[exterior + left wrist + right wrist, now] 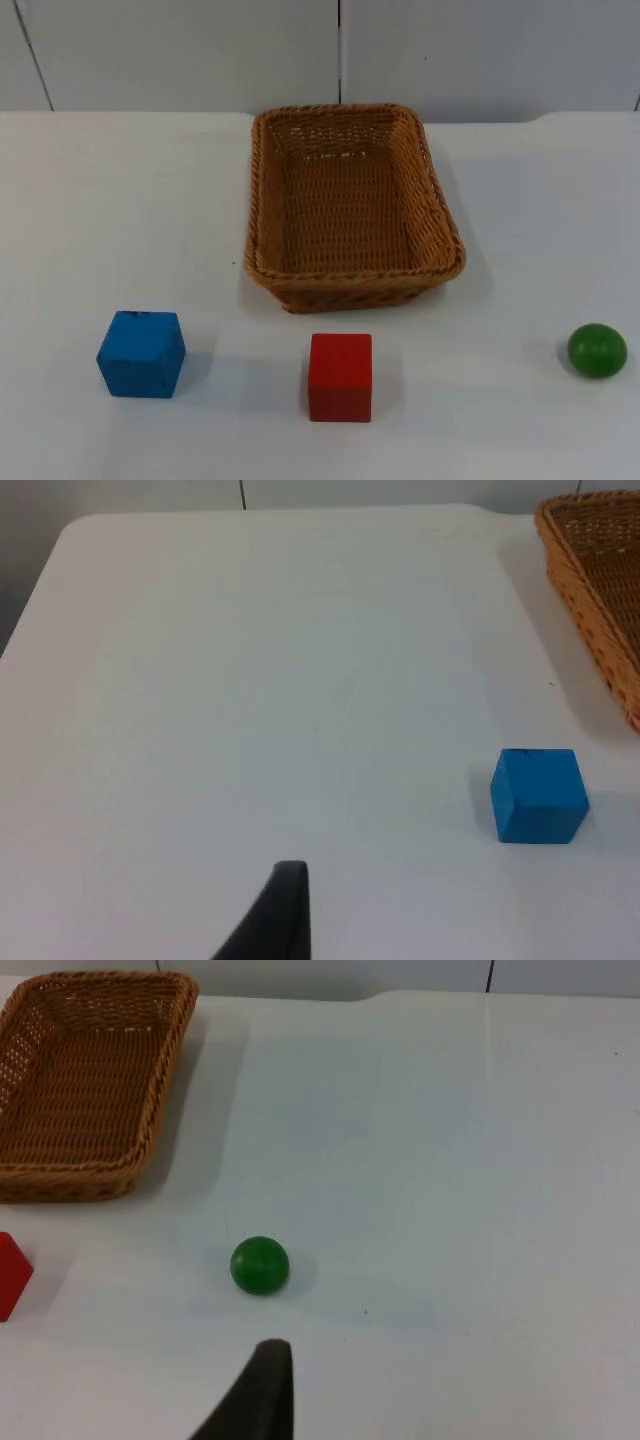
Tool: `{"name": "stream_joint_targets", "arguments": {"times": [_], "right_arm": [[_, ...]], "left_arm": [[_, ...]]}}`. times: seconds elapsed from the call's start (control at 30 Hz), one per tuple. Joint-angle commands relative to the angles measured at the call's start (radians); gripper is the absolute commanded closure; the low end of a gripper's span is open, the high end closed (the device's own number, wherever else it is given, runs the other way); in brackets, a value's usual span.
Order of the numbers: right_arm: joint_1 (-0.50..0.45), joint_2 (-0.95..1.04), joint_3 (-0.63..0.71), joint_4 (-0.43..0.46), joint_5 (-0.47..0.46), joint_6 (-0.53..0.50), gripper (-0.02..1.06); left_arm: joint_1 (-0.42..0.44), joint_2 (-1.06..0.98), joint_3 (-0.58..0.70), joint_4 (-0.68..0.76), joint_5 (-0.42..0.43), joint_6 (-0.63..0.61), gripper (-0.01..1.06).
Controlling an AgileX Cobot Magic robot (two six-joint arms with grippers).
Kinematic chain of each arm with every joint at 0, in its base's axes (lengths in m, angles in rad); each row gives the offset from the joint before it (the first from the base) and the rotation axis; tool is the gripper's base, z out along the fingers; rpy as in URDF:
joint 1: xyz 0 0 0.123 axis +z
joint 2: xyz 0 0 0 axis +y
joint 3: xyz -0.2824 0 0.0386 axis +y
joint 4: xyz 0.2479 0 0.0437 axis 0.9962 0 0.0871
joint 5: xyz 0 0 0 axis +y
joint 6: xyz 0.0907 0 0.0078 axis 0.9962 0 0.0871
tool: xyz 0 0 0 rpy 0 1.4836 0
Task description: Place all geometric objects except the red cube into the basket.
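Top view: the wicker basket (352,205) stands at the middle of the white counter (120,200), toward the far side, with nothing in it; no object has been placed yet.
Objects to move: the blue cube (141,354) sits near-left of the basket and the green ball (597,350) near-right, each well apart from it.
Object to leave: the red cube (340,377) sits on the near side, in front of the basket, between the other two.
Left end effector: its black fingertip (285,910) hangs over bare counter, left of the blue cube; released or clenched cannot be told.
Right end effector: its black fingertip (265,1385) hangs just near-side of the green ball; its state likewise cannot be told.
Step in hand: judged to be the first reach, each arm to the object on its own side.
Doing it well: square the fingers to two flat faces of the blue cube; close across the ball's middle, gently, since it will likely roll if nudged.
Surroundings: a grey partition wall (180,50) closes the far edge.
Obstructions: nothing lies on either path to the basket; only its raised rim must be cleared, and the red cube stays out of both routes.
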Motion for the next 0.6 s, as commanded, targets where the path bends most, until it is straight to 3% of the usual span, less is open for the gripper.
{"name": "stream_joint_targets", "arguments": {"times": [0.0, 0.2, 0.57], "right_arm": [[-0.006, -0.002, 0.006, 0.003, -0.008, 0.0, -0.01], [-0.006, -0.002, 0.006, 0.003, -0.008, 0.0, -0.01], [-0.006, -0.002, 0.006, 0.001, -0.006, 0.0, -0.01]], "left_arm": [[0.003, -0.003, 0.005, -0.009, -0.005, -0.003, 0.0], [0.003, 0.044, -0.015, -0.016, -0.014, -0.007, 0.0], [0.003, 0.457, -0.168, -0.028, -0.049, 0.002, 0.0]]}}
